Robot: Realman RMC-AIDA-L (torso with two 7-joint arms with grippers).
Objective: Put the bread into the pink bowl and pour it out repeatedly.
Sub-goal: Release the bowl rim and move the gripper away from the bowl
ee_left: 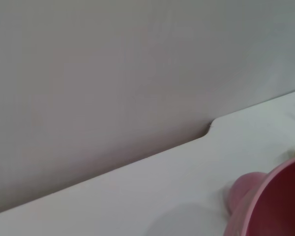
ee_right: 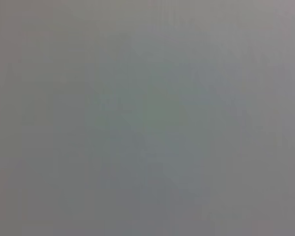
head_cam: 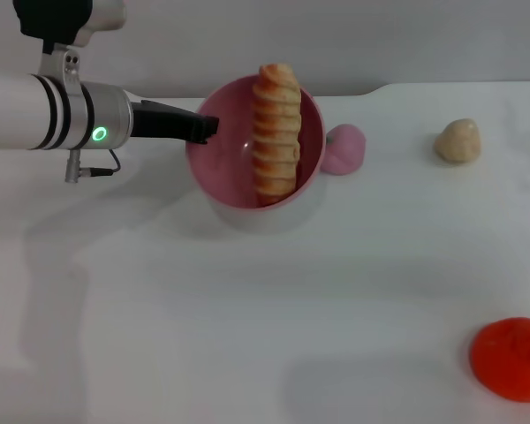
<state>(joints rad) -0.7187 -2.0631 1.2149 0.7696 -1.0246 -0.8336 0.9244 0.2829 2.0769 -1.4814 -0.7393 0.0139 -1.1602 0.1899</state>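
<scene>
Open tabletop (head_cam: 247,336) before the pink bowl (head_cam: 221,168); pink toy (head_cam: 344,148) just right of it, beige lump (head_cam: 458,140) farther right.

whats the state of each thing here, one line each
round pink plastic bowl: roughly upright, lifted, held at the rim
striped orange-and-cream toy bread loaf: inside the bowl, leaning on its wall
left gripper: shut on the bowl's rim
small pink peach toy: lying right of the bowl
beige rounded lump: lying apart
flat orange-red round toy: lying apart

1. The bowl (head_cam: 221,168) sits upper centre of the head view, bread (head_cam: 276,132) inside it.
2. The left gripper (head_cam: 203,126) meets the bowl's left rim.
3. A peach toy (head_cam: 346,148) lies just right of the bowl, a rounded lump (head_cam: 458,140) farther right.
4. A flat round thing (head_cam: 512,359) lies lower right.
</scene>
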